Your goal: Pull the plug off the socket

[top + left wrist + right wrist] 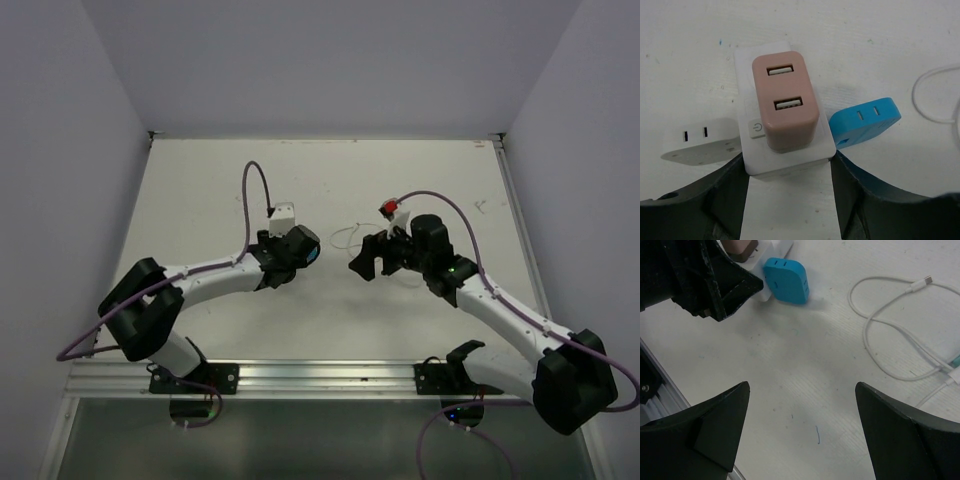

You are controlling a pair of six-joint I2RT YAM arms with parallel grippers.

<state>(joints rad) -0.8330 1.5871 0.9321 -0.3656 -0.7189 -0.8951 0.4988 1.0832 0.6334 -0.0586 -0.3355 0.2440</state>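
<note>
The socket point(790, 195) is a white cube with a power button on its face. A pink two-port USB plug point(785, 102) sits plugged into it. My left gripper point(787, 156) is shut on the socket, one finger on each side. In the top view the socket point(284, 212) is hidden by the left gripper point(280, 240). My right gripper point(365, 262) is open and empty, to the right of the socket and apart from it. In the right wrist view its fingers point(801, 385) hang over bare table, with the left gripper point(705, 280) at the upper left.
A blue adapter point(865, 122) lies right of the socket and also shows in the right wrist view point(786, 280). A small rounded white piece point(697, 142) lies to its left. A white cable point(890, 330) loops near the right gripper. A red-and-white item point(391, 208) sits on top of that gripper.
</note>
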